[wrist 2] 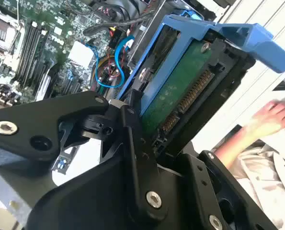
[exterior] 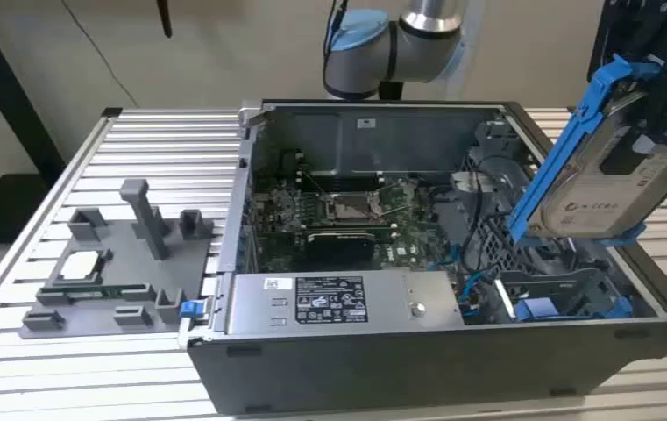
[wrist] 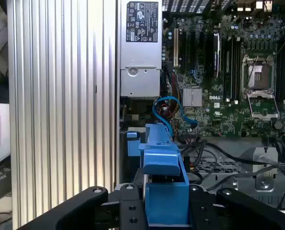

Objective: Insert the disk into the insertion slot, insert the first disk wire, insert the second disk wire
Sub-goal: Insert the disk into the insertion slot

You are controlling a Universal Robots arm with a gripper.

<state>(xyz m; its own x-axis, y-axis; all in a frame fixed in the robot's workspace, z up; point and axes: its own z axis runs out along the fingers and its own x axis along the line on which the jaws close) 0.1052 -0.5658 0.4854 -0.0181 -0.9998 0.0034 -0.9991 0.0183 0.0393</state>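
My gripper (exterior: 658, 118) is shut on the disk (exterior: 605, 180), a silver-grey drive with a white label in a bright blue carrier. It hangs tilted above the open computer case's (exterior: 427, 360) side at the exterior view's right. In the second wrist view the black fingers (wrist 2: 132, 125) clamp the disk (wrist 2: 180, 93) with its green circuit board and connectors showing. The first wrist view has the carrier (wrist: 162, 165) between both fingers. Below the disk is the insertion slot (exterior: 561, 288), a grey metal bay with blue tabs. Blue wires (wrist: 162, 109) lie loose inside the case beside the bay.
A grey power-supply box (exterior: 333, 303) lies along the case's near wall, and the motherboard (exterior: 345, 210) lies behind it. A grey fixture (exterior: 123, 263) with small parts stands on the slatted table (exterior: 76, 368) at the exterior view's left. A person's hand (wrist 2: 271, 117) rests beyond the table's near edge.
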